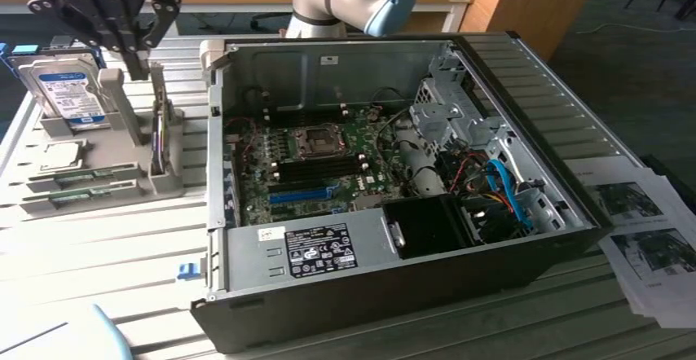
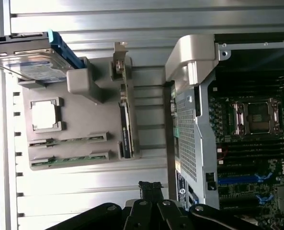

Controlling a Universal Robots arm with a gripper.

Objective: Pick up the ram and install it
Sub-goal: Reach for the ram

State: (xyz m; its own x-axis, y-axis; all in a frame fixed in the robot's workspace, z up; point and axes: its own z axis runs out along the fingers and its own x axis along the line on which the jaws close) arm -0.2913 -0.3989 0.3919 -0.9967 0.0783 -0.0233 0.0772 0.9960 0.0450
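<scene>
An opened computer case [image 1: 326, 250] [image 2: 189, 124] lies on its side on a slatted metal table [image 1: 98, 254] [image 2: 84, 19], its motherboard [image 1: 315, 160] [image 2: 256, 143] and a long blue slot [image 1: 299, 195] [image 2: 237, 179] exposed. To the exterior view's right of the case are printed sheets of paper [image 1: 641, 230]. To the exterior view's left of the case sits a grey parts holder [image 1: 120, 152] [image 2: 84, 120]. The ram [image 1: 81, 180] [image 2: 67, 140] stands on its long edge in a groove at the holder's near end, a second green stick [image 1: 78, 201] [image 2: 67, 159] in the groove beside it. Farther back in the holder are a square processor chip [image 1: 63, 155] [image 2: 44, 115] and a silver hard drive [image 1: 65, 87] [image 2: 34, 67] propped upright. The gripper [image 1: 137, 68] [image 2: 150, 188] hangs over the holder's far end, just beside the hard drive on the side toward the case, jaws pressed together and well apart from the ram. Beyond the case stands the arm's base joint [image 1: 348, 2].
</scene>
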